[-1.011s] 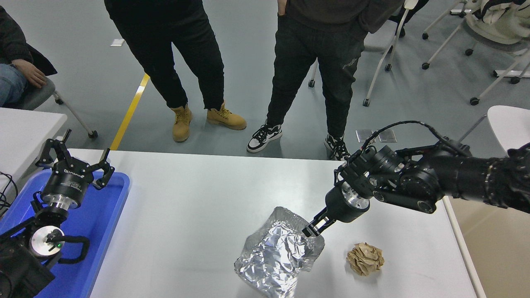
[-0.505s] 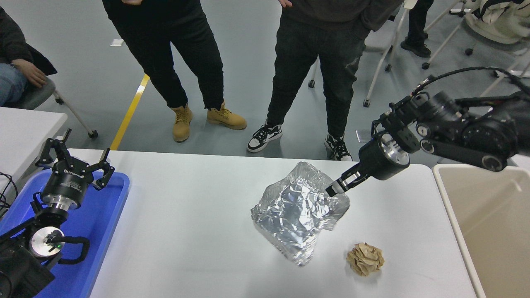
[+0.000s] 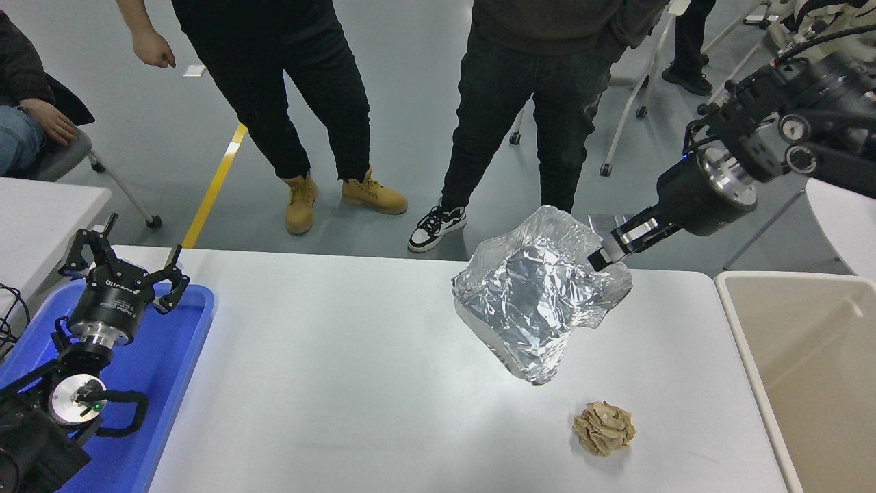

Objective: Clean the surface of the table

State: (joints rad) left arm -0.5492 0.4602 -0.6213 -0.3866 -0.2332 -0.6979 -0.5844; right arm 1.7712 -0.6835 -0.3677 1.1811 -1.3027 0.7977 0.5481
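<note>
— While the right arm reaches in from the upper right, where's that big silver thing?
— Up in the air! The right gripper (image 3: 602, 257) has its fingers pinched shut on the top right edge of the crumpled foil sheet (image 3: 537, 301), and the foil hangs clear above the far right part of the bench (image 3: 328, 356).
— And the bench itself?
— Wide and white, filling the middle and lower view. Only one thing sits on it: a crumpled brown paper ball (image 3: 603, 428), near the front right, below the hanging foil and apart from it.
— What's off to the right?
— A beige bin (image 3: 807, 370) just beside the bench's right edge, its opening facing up.
— Left side?
— The left gripper (image 3: 123, 270) is parked at the lower left, over a blue tray (image 3: 171, 356) at the bench's left end, fingers spread wide with nothing between them.
— Anyone watching?
— Two people stand at the far side, dark trousers both, one in tan boots (image 3: 342, 195), one in black and white sneakers (image 3: 438, 226). A third person (image 3: 31, 116) sits at the far left, hand on knee.
</note>
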